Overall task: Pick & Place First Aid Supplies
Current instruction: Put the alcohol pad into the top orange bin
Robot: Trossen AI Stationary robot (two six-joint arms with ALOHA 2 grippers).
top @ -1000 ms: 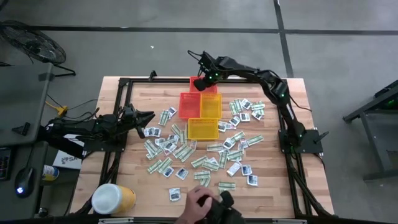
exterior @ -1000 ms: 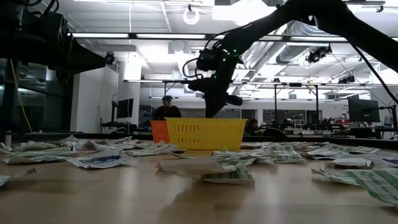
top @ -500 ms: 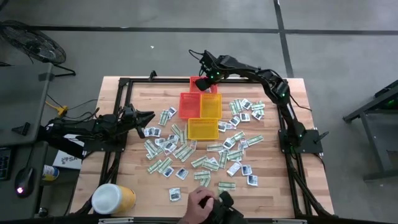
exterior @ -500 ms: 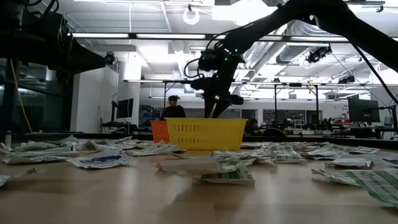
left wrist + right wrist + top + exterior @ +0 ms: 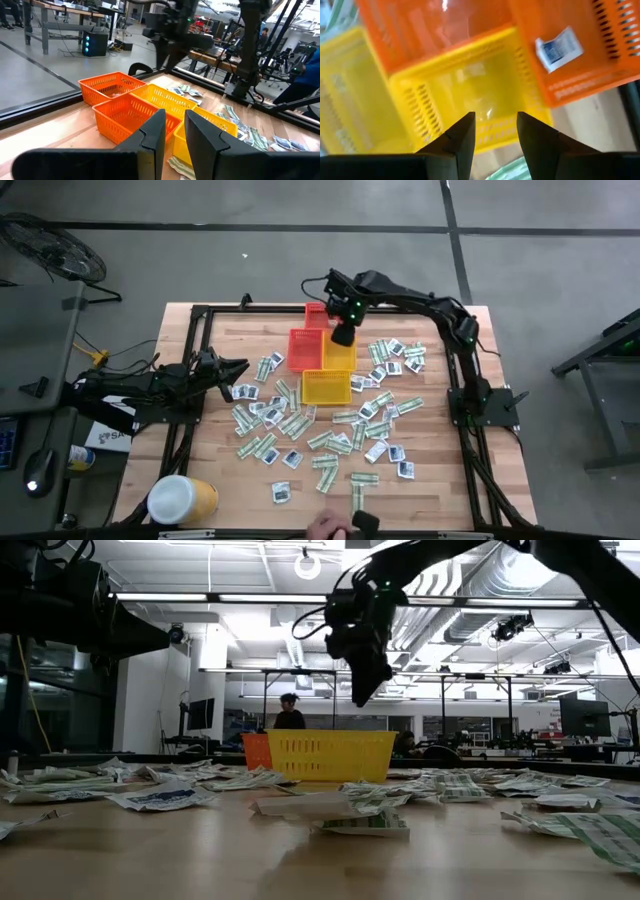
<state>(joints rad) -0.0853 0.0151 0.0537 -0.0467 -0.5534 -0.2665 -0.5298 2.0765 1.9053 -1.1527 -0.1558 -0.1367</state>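
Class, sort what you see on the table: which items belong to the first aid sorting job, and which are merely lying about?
Job:
first aid packets
white square packet in a basket
right gripper, open above the baskets

Lying about:
yellow tub
left gripper, waiting at the table's left

The baskets (image 5: 323, 360) are sitting clustered toward the far middle of the table (image 5: 220, 325). The first aid supplies (image 5: 330, 430) are lying scattered on the table around the baskets' nearer sides, spreading left, right and toward the front edge. One square packet (image 5: 558, 47) is lying inside a basket beside the one under the right wrist camera. The right gripper (image 5: 343, 332) is hanging above the baskets' far right part, with nothing between its parted fingers. The left gripper (image 5: 240, 367) is waiting to the left of the baskets, raised over the table. A tub (image 5: 182, 498) is lying near the front left corner, well apart from the baskets. A person's hand (image 5: 325, 527) is showing at the front edge, in front of the baskets.
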